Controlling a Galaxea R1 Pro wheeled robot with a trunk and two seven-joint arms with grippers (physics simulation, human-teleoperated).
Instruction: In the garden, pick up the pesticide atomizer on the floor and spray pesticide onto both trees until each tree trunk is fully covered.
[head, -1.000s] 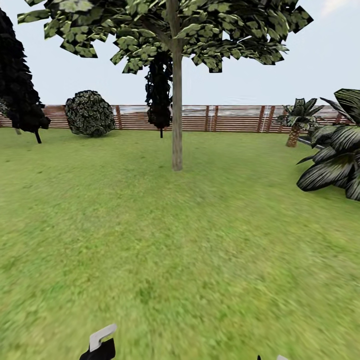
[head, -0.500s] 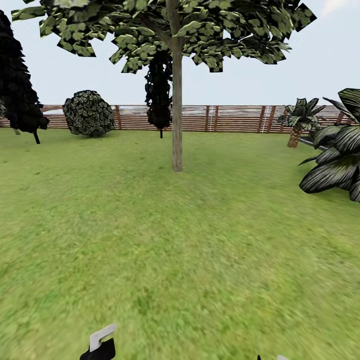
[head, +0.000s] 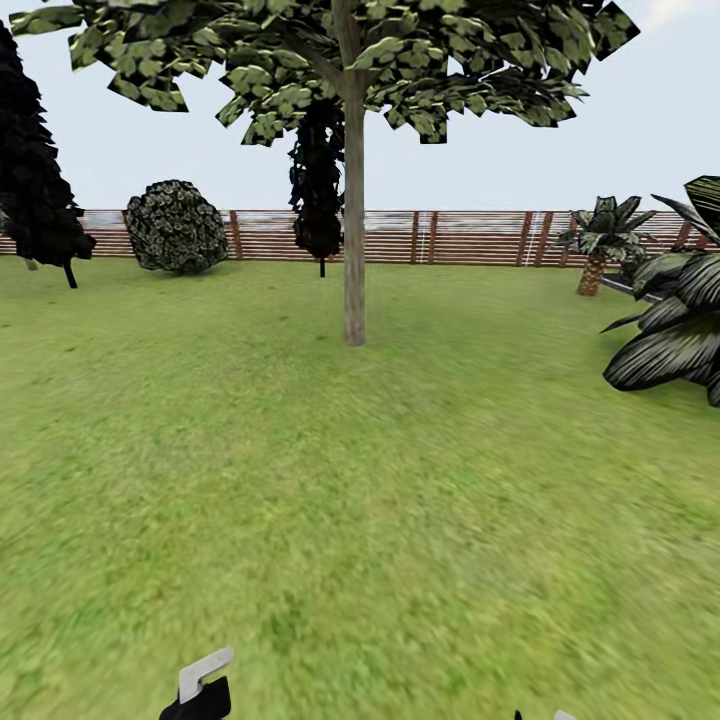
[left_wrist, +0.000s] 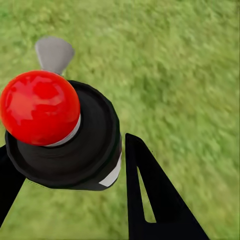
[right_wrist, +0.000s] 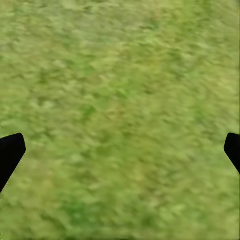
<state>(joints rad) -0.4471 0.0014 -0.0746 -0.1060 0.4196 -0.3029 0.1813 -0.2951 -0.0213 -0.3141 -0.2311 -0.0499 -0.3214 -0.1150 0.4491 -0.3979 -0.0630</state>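
a: where's the pesticide atomizer (left_wrist: 62, 132)?

b: clamped between the left gripper (left_wrist: 70, 165)'s fingers, red knob and grey nozzle over the grass (head: 400, 500). only a bit of the arm peeks in at the bottom left of the head view.

a: and the right gripper (right_wrist: 120, 150)?

b: spread wide, holding nothing, its tips at the frame's edges.

a: progress?

b: pickup looks done. the tree (head: 345, 60) stands upper centre, its tree trunk (head: 354, 240) well apart from the robot, with no white specks i can make out. spraying both trees is left, i'd judge.
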